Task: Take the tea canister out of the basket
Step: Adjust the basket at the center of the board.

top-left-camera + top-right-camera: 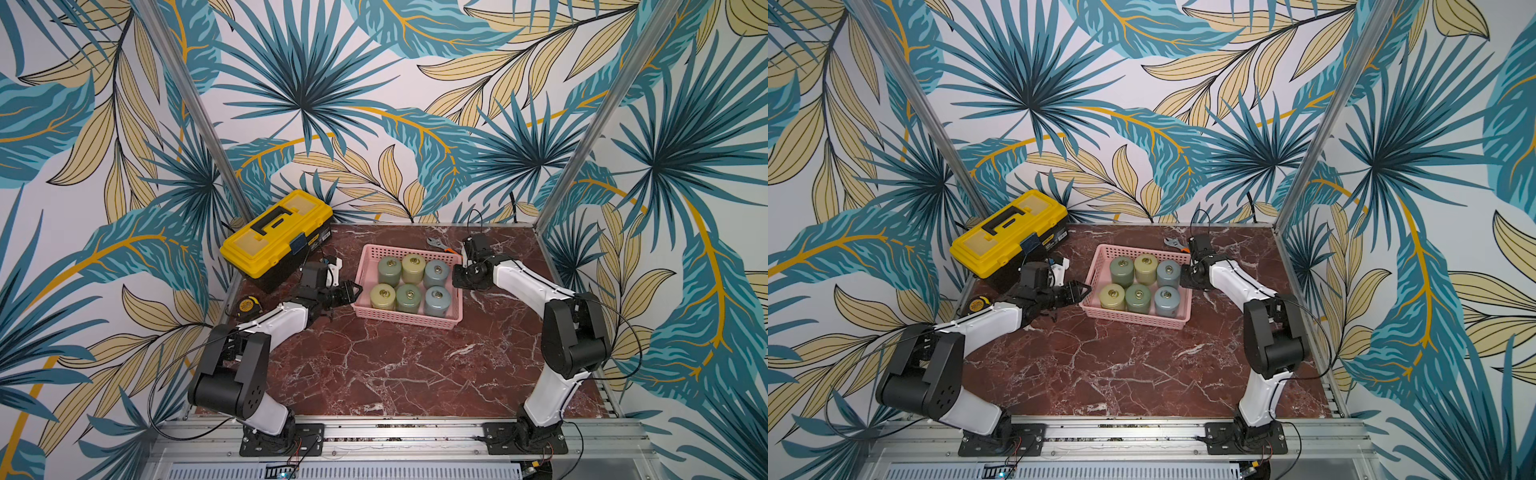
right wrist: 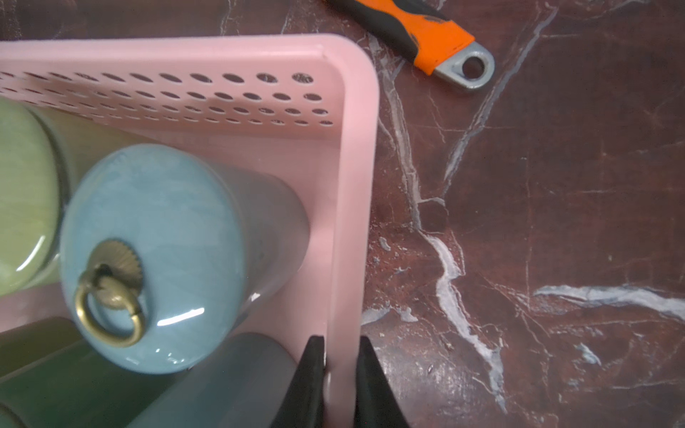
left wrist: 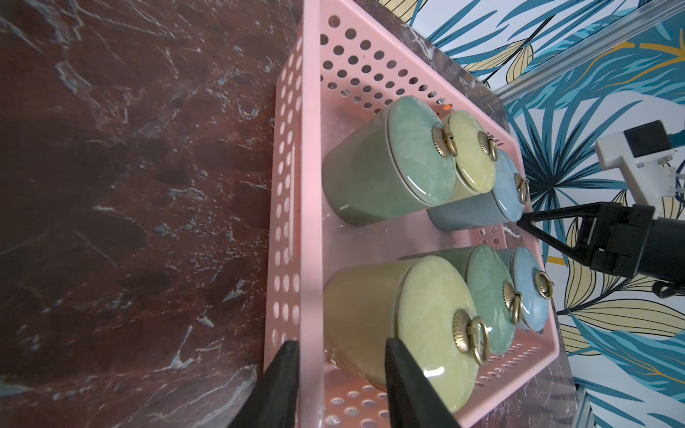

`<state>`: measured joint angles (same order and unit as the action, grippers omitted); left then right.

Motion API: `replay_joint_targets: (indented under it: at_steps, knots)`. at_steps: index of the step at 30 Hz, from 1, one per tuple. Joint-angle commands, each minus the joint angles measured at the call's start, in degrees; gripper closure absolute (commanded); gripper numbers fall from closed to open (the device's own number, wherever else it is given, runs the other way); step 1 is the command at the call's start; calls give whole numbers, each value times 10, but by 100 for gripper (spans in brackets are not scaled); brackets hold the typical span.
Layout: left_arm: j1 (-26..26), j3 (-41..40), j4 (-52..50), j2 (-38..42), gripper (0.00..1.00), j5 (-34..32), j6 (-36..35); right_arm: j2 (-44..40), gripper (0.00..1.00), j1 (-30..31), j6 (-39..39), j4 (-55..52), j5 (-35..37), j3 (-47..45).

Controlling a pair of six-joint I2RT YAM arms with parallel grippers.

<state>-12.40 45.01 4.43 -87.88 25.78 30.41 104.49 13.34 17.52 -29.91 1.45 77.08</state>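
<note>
The pink basket [image 1: 405, 322] [image 1: 1133, 318] sits mid-table and holds several lidded tea canisters in two rows, green [image 1: 389, 270], yellow-green [image 1: 382, 296] and blue [image 1: 437, 300]. Each lid carries a brass ring. My left gripper [image 1: 355, 291] [image 3: 341, 341] is open and straddles the basket's left wall [image 3: 311, 185]. One finger is outside the rim, the other inside in front of the yellow-green canister [image 3: 407, 315]. My right gripper [image 1: 457, 276] [image 2: 341, 338] is shut on the basket's right rim [image 2: 356, 185], beside a blue canister [image 2: 155, 241].
A yellow-and-black toolbox [image 1: 276, 232] stands at the back left, with a tape measure [image 1: 246, 306] in front of it by the left arm. A wrench with an orange handle [image 1: 438, 245] [image 2: 426, 37] lies behind the basket's right corner. Patterned walls close in three sides.
</note>
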Motion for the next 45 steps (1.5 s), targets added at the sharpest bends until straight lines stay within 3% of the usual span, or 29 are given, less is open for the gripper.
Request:
replay_joint_targets:
  at_steps: [1, 19, 22, 24, 28, 30, 33, 36, 40, 45]
  knots:
    - [-2, -15, -2, 21, 58, 4, 0, 10, 83, 5, -46, -5, -29, 21]
    - [-3, -41, 6, 43, 60, -4, 15, 47, 84, 4, -44, -13, -46, 65]
    - [-3, -47, 5, 55, 60, -12, 17, 42, 80, 4, -45, -15, -39, 65]
    - [-3, -48, 0, 64, 56, -20, 19, 36, 71, 4, -43, -16, -34, 63]
    - [-3, -51, -15, 92, 47, -47, 21, 8, 42, 4, -42, -17, -29, 50]
    - [-3, -52, -26, 111, 40, -63, 19, -6, 38, 4, -43, -21, -24, 44]
    - [-3, -52, -47, 144, 25, -83, 9, -32, 31, 4, -47, -32, -24, 31]
    - [-3, -49, -84, 179, 0, -105, -19, -61, 20, 4, -63, -42, -47, 14]
    - [-1, -61, -114, 235, 0, -132, -53, -101, 2, 5, -79, -60, -93, -17]
    - [-1, -91, -104, 300, 0, -132, -83, -144, 1, 11, -114, -85, -113, -49]
